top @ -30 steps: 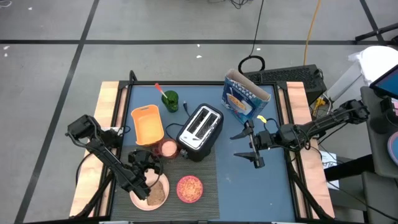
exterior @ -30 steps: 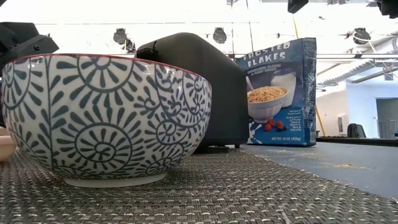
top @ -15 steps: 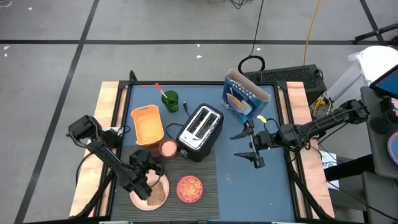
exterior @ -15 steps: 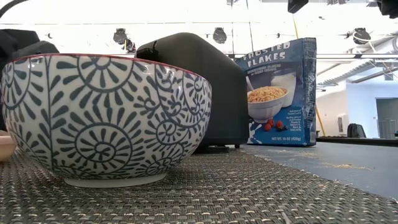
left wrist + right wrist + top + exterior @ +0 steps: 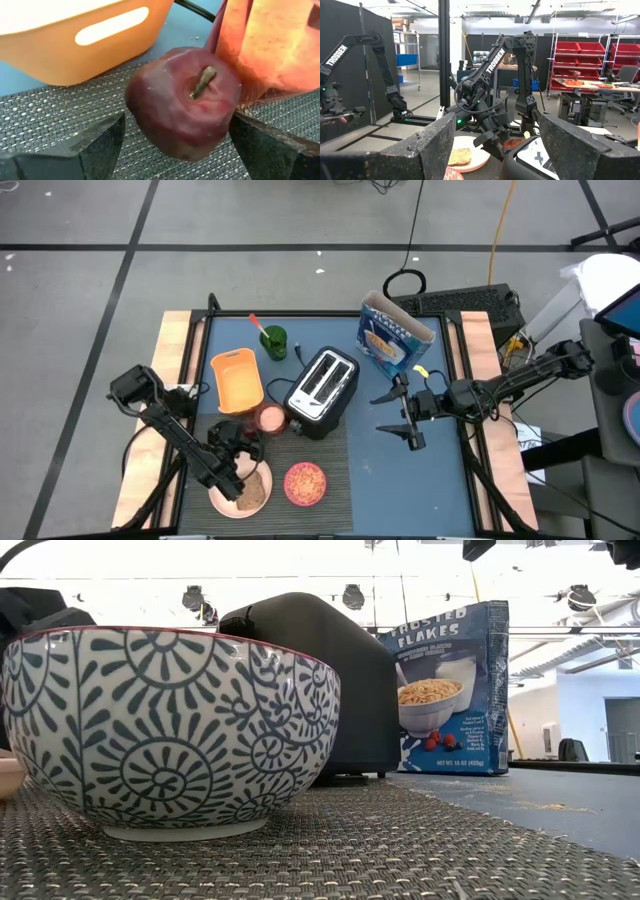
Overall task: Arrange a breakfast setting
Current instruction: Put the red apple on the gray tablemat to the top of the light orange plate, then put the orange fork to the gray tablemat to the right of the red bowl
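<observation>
From above, the left end effector (image 5: 232, 448) sat near the front-left of the tabletop (image 5: 440, 470), just above the cream plate (image 5: 225, 500) carrying the toast (image 5: 256, 488). The plate lay close to the front edge, on the dark woven mat (image 5: 340, 470). The bowl (image 5: 305, 483) of cereal stood just beside the plate on its right, apart from it. Behind them were the orange container (image 5: 238, 378), a small pink cup (image 5: 270, 418) and the toaster (image 5: 322, 388); a green cup (image 5: 274, 342) and the cereal box (image 5: 392, 338) stood further back. The right end effector (image 5: 408, 418) hung over bare blue surface right of the toaster, with open room around it up to the right edge.

At table height, the bowl (image 5: 170, 730) filled the near left, its patterned wall resting on the mat (image 5: 400, 850); the toaster (image 5: 330, 680) and cereal box (image 5: 450, 690) rose behind.

In the left wrist view, the 2 fingers (image 5: 95, 145) stood apart on either side of a dark red apple (image 5: 182, 102), not pressing it; the apple rested on the mat beside the container (image 5: 75, 35).

In the right wrist view, the 2 fingers (image 5: 435, 147) stood spread with nothing between them, looking over the toaster (image 5: 535, 157) toward the plate (image 5: 470, 157) and toast (image 5: 460, 156).
</observation>
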Motion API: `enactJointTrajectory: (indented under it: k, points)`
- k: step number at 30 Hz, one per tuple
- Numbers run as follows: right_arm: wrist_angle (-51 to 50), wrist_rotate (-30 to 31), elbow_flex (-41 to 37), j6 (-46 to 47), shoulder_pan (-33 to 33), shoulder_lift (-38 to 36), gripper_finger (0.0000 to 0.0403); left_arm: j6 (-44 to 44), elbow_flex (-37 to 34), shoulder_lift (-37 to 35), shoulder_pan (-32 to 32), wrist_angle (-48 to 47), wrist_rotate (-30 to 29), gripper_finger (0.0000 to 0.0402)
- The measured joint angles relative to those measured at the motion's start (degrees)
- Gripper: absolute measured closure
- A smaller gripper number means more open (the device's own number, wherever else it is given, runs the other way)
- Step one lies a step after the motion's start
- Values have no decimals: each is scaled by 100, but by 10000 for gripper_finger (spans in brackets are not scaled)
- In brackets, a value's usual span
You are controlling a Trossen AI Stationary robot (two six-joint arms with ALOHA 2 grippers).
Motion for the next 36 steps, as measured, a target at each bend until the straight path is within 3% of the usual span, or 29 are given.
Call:
enactJointTrajectory:
  k: [15, 32, 36]
  points:
    - [0, 0, 1, 0, -1, -1, 124, 328, 4, -765, -13, -92, 78, 48]
    - [0, 0, 1, 0, 0, 0, 124, 1803, 7, -2997, 69, -107, 62, 48]
    - [0, 0, 1, 0, 0, -1, 124, 1973, 7, -3467, 219, -105, -180, 48]
